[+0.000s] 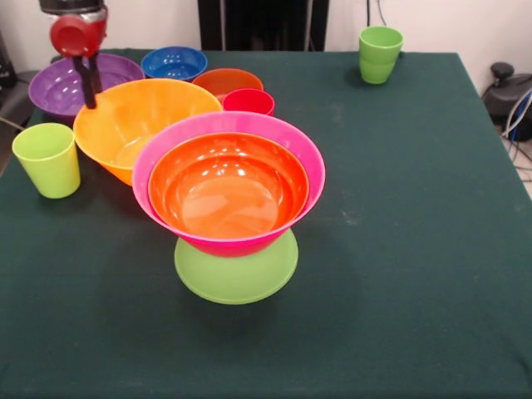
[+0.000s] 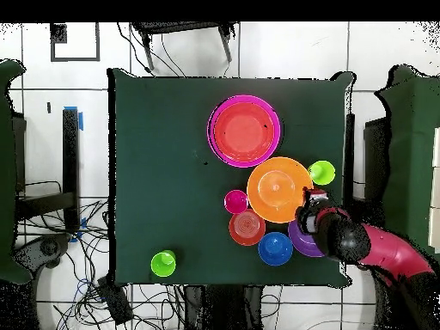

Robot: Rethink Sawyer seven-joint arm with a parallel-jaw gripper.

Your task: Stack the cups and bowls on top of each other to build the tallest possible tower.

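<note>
So the pincer is hanging over the far rim of the yellow-orange bowl, just in front of the purple bowl. Its dark fingers are sitting close together with nothing between them, so it's looking clenched and empty; whether a tip is actually touching the rim, I can't tell.

The front view is showing the tower properly: lime green bowl rim-down on the bench, pink bowl on top, orange bowl nested inside. From overhead the lime one is hiding completely under the pink, and the arm is covering most of the purple bowl.

Blue bowl, dark orange bowl and red-pink cup are clustering behind the yellow-orange one. One green cup is standing beside it, the other green cup well apart at a far corner.
</note>
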